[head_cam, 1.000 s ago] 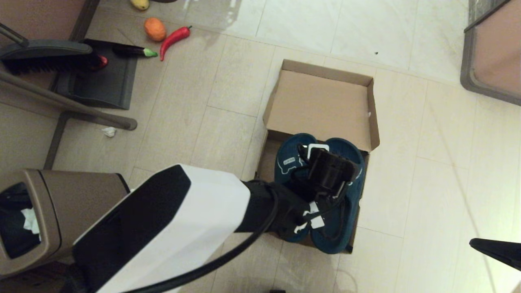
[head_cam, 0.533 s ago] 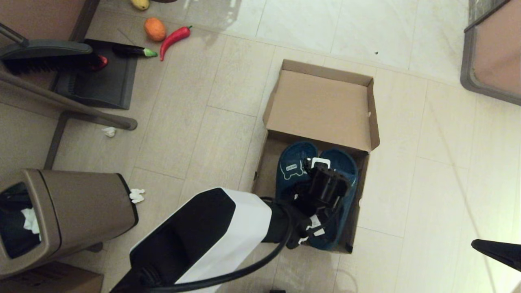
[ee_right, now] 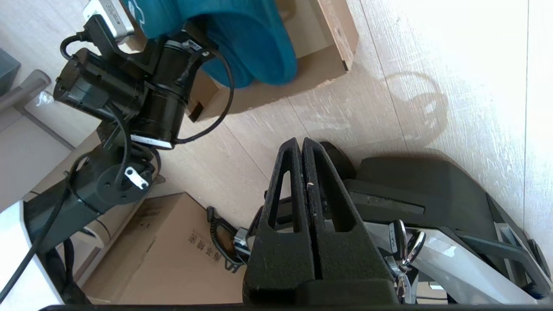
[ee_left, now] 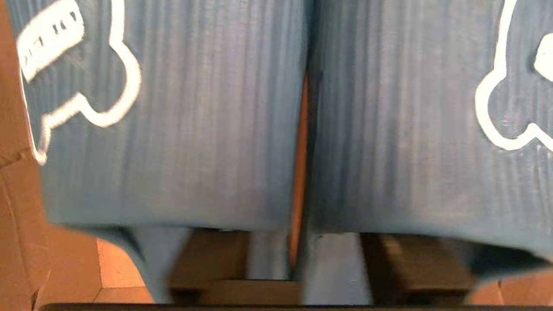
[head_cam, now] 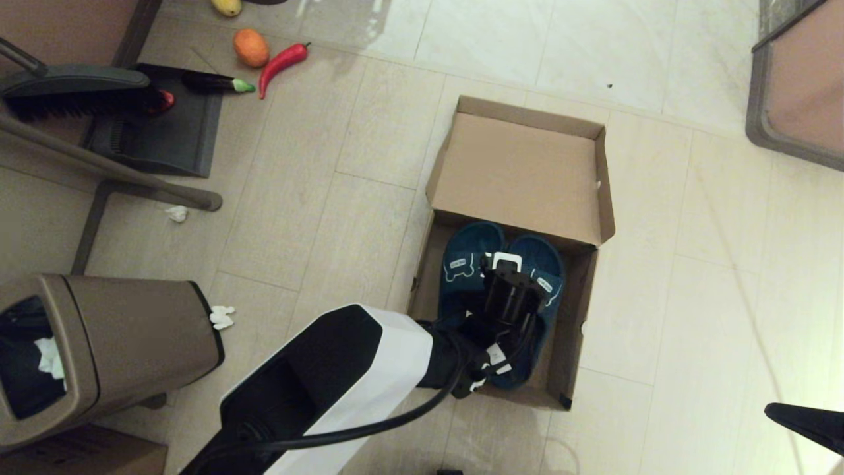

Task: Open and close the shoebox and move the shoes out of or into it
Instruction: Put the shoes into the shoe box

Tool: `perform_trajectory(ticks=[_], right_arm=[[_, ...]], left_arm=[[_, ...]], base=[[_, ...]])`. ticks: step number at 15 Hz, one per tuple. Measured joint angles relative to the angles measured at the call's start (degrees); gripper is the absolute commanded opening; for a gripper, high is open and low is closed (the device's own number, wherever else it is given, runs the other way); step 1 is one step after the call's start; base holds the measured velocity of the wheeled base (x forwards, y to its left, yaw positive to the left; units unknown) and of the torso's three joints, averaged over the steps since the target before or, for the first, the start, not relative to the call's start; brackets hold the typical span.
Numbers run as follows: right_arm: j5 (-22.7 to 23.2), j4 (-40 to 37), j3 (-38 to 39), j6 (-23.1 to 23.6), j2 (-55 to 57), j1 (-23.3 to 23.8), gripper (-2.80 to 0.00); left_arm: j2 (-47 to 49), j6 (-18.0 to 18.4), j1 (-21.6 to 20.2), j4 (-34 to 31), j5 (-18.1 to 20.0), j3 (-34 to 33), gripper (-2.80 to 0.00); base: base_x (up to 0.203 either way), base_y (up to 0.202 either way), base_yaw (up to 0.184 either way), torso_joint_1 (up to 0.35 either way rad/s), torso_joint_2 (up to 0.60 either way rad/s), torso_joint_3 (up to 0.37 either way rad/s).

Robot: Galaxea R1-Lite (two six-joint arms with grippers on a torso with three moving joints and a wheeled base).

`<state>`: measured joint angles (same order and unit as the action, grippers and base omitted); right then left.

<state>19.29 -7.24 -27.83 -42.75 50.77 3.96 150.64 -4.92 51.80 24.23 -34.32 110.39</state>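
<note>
The brown shoebox (head_cam: 580,310) stands open on the floor, its lid (head_cam: 521,171) folded back on the far side. The pair of teal shoes (head_cam: 461,267) lies side by side inside it, toes toward the lid. My left gripper (head_cam: 508,297) reaches down into the box and is shut on the shoes. In the left wrist view both straps (ee_left: 181,129) with white bear outlines fill the picture, and the left gripper (ee_left: 300,255) pinches the shoes' inner walls together. My right gripper (ee_right: 301,144) is shut and empty, parked low at the right (head_cam: 804,415).
A tan trash bin (head_cam: 119,336) stands at the left, with a cardboard carton (head_cam: 79,455) beside it. A dustpan (head_cam: 165,125), a brush, an orange (head_cam: 251,47), a red chili (head_cam: 283,61) and paper scraps (head_cam: 176,213) lie at the far left. Furniture (head_cam: 798,86) stands far right.
My left gripper has lowered the pair of shoes down into the shoebox and shifted them slightly left. The right arm has not moved.
</note>
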Motion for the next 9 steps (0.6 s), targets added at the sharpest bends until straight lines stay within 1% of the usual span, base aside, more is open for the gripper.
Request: perform_trajectory(ticks=[5, 9], right_arm=[[0.0, -0.1, 0.2, -0.1, -0.4, 0.1, -2.8], [0.0, -0.9, 0.2, -0.1, -0.7, 0.3, -2.8]], left_arm=[[0.3, 0.0, -0.3, 0.6, 0.0, 0.0, 0.0], [1.4, -0.3, -0.4, 0.7, 1.5, 0.1, 0.0]], base=[[0.0, 0.0, 0.0, 0.0, 0.0, 0.0], [0.0, 0.0, 0.0, 0.0, 0.0, 0.0]])
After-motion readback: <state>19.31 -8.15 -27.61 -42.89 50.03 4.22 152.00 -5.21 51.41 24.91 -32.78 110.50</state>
